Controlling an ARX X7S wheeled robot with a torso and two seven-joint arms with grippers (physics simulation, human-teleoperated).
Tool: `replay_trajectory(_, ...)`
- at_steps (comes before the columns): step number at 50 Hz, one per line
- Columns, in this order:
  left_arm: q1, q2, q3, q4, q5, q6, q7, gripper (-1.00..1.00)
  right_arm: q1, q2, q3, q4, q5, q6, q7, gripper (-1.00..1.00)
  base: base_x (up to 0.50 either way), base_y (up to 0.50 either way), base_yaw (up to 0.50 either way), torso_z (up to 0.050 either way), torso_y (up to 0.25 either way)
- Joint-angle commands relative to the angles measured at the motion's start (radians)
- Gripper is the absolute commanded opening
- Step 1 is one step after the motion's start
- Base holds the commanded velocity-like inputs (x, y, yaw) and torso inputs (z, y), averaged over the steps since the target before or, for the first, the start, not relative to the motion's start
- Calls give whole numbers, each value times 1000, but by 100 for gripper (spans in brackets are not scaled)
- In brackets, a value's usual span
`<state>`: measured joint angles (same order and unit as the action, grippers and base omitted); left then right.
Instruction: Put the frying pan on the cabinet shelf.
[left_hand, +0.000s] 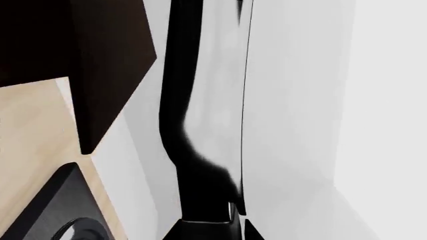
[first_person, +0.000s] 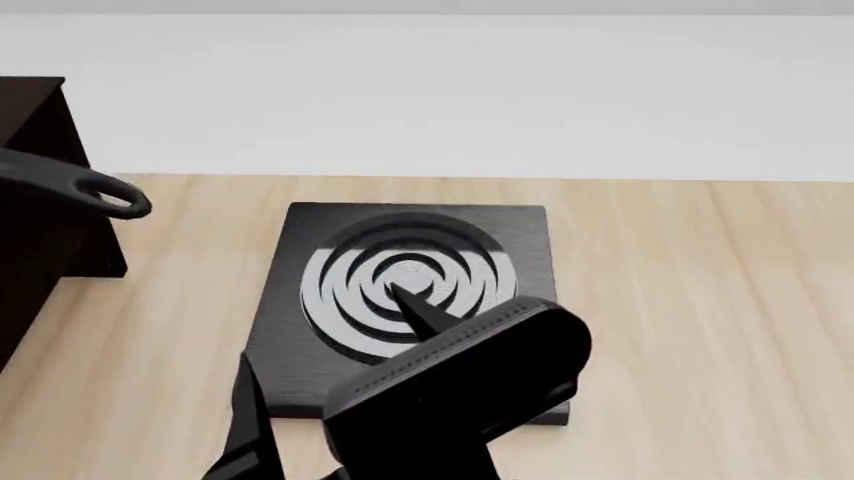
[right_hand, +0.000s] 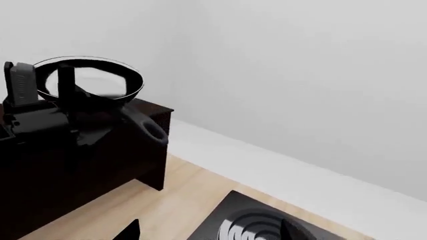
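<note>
The right arm (first_person: 461, 385) is matte black and blocky, with a ribbed edge strip.

Wooden table (first_person: 694, 330): light grain, fills my lower frame. Stove plate (first_person: 521, 235): square, black, concentric pale rings, lying flat at centre. Frying pan (first_person: 80, 188): I see only its handle end with the loop hole, poking in from the left edge. Cabinet (first_person: 40, 200): very dark, at far left behind that handle. White wall (first_person: 467, 90) beyond. One dark arm (first_person: 461, 390) crosses the plate's near edge; I can make out a pointed finger of its gripper.
</note>
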<state>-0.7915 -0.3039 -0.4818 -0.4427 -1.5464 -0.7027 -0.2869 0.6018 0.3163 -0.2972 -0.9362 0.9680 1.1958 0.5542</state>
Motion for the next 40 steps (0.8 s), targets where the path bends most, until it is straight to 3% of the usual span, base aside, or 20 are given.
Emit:
replay_trajectory(1,41,30,-59,51,-119,49,53,-100,0,10,-18,23,-13,-41,-6,100,0,9,-8,0,0)
replay_trajectory(25,104,23,-53,25,-60,91,137,-100,0,31,-34,28,-3,-61,8,100,0,0,0,0,0)
replay_trajectory(26,105,24,-50,34,-61,88,136,100,-2,32,-37,30,-6,-64,6,100,0,0,0,0,0)
replay_trajectory(40,135,38,-49,113,-79,77,107,100,-8,44,-50,40,-15,-87,2,100,0,1,-1,0,0)
